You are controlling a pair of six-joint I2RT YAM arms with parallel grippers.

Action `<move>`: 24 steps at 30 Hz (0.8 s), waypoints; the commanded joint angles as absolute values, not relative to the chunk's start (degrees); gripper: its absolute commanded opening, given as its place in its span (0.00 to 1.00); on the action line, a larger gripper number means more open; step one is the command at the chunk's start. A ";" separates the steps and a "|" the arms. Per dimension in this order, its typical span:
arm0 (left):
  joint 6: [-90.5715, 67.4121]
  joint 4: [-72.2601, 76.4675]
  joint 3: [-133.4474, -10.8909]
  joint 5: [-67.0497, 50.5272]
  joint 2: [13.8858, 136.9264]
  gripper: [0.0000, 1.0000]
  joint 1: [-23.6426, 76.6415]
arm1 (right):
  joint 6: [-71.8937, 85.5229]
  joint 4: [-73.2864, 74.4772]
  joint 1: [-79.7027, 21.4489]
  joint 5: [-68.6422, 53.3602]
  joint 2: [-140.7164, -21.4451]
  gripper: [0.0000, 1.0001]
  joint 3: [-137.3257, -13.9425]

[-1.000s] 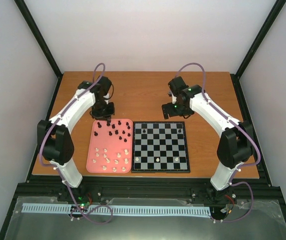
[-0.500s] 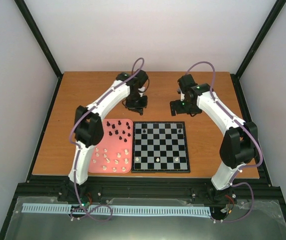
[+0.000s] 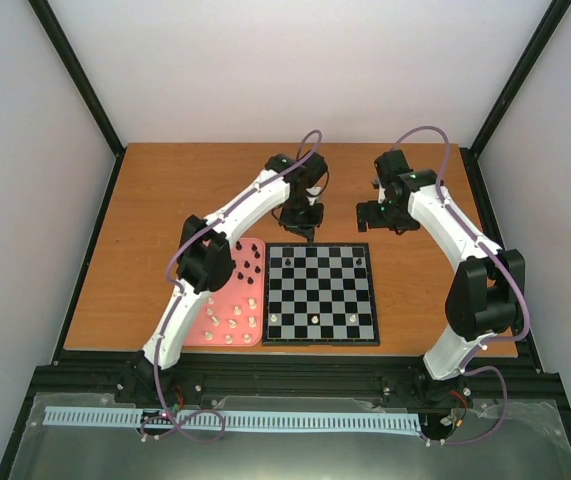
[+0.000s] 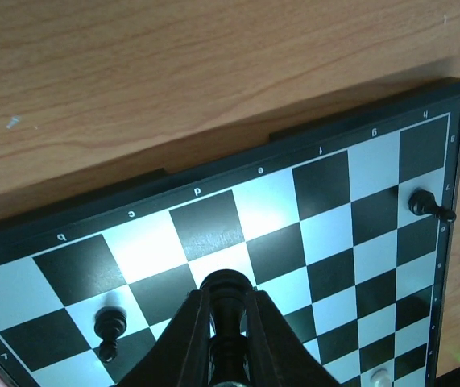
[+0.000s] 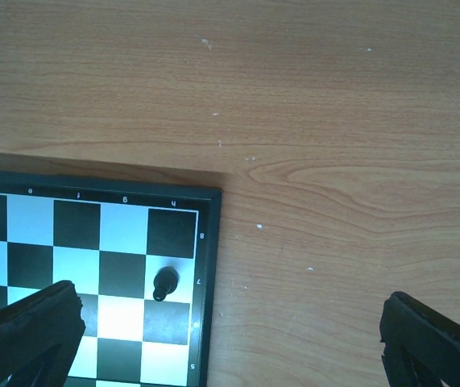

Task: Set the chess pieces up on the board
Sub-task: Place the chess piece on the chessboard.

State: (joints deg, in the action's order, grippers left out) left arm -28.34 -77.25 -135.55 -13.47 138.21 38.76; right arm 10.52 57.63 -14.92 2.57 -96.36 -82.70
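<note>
My left gripper (image 3: 300, 224) hangs over the far edge of the chequered board (image 3: 321, 300). In the left wrist view it (image 4: 228, 297) is shut on a black chess piece (image 4: 227, 282), held above the board's (image 4: 326, 185) far rows. Two black pawns stand on the board, one near the left (image 4: 109, 323) and one near the right edge (image 4: 426, 203). My right gripper (image 3: 376, 217) is open wide and empty beyond the board's far right corner (image 5: 209, 242); one black pawn (image 5: 163, 284) stands near that corner. Three white pieces (image 3: 313, 319) stand on the near side.
The pink tray (image 3: 191, 318) lies left of the board, with black pieces (image 3: 247, 270) at its far end and cream-white ones (image 3: 233, 322) nearer; my left arm crosses over part of it. Bare wooden table (image 5: 334, 121) lies beyond and right of the board.
My left arm has swung right from over the pink tray to the board's far edge with its gripper shut. The right gripper has shifted a little right and back.
</note>
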 commanded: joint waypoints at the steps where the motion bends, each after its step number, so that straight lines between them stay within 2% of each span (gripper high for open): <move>1: -29.01 -78.83 -136.34 -14.53 139.00 0.01 39.42 | 9.42 57.17 -14.07 2.98 -94.55 1.00 -81.85; 24: -28.13 -79.38 -136.09 -15.82 143.22 0.01 39.81 | 9.31 56.61 -12.56 1.80 -94.96 1.00 -80.96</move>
